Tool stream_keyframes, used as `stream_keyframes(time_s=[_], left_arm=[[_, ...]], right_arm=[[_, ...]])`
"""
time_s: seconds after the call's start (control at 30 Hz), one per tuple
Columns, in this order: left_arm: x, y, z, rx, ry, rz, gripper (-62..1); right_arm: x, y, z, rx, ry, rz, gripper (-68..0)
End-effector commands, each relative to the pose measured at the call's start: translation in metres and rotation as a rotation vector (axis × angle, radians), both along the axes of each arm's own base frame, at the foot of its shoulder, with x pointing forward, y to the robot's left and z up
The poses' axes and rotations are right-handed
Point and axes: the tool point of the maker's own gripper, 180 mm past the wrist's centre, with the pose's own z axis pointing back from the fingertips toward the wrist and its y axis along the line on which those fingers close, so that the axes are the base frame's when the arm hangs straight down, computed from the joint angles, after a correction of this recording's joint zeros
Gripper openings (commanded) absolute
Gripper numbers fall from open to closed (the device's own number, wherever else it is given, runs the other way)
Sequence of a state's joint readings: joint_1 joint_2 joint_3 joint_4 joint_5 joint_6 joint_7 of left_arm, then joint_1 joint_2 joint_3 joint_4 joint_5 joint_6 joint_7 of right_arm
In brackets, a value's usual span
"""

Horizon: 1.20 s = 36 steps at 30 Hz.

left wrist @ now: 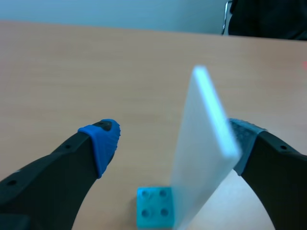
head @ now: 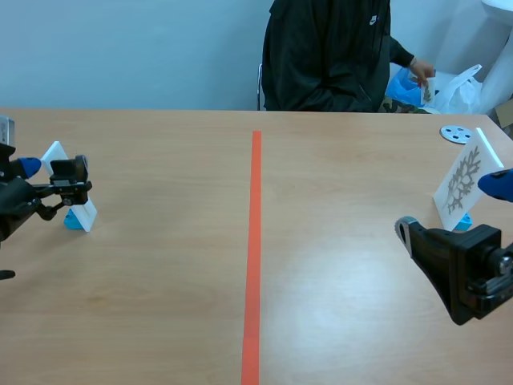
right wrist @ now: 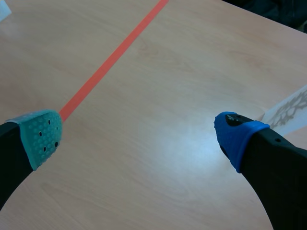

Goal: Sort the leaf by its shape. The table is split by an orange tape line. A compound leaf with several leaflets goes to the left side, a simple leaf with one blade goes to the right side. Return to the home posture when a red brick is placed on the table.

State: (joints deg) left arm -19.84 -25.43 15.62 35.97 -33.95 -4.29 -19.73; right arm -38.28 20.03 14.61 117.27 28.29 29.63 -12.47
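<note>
- The white flat card (left wrist: pixel 201 143) on a small blue brick base (left wrist: pixel 154 206) stands left of the orange tape line (head: pixel 255 241), between the wide-open fingers of the left gripper (left wrist: pixel 175 139); its leaf face is hidden.
- A second white card with grey branched leaf print (head: pixel 463 183) stands on the right side; the right gripper (right wrist: pixel 139 134) is wide open beside it, holding nothing.

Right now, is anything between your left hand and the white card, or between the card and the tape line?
Nothing visible on either stretch. The white card on its blue base stands between the left hand's open fingers, nearer the grey pad than the blue pad. Only tabletop shows from there to the orange tape line.
</note>
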Motion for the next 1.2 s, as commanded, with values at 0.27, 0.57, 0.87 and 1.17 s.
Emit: stream_keyframes(time_s=[0.27, 0.57, 0.87, 1.17], left_arm=[[0.019, -0.015, 0.064, 0.000, -0.077, -0.088, -4.7], [-0.018, -0.068, 0.113, 0.020, -0.101, -0.387, -3.6], [-0.096, -0.123, 0.116, 0.059, -0.039, -0.629, 1.4], [-0.165, -0.154, 0.108, 0.014, 0.049, -0.714, 1.4]], right_arm=[[0.004, -0.003, 0.007, 0.000, -0.028, -0.002, 0.4], [0.004, -0.003, 0.009, 0.004, -0.035, -0.001, 0.4], [0.004, -0.003, 0.009, 0.007, -0.035, -0.001, 0.4], [0.004, 0.000, 0.013, 0.051, -0.039, -0.002, 0.4]])
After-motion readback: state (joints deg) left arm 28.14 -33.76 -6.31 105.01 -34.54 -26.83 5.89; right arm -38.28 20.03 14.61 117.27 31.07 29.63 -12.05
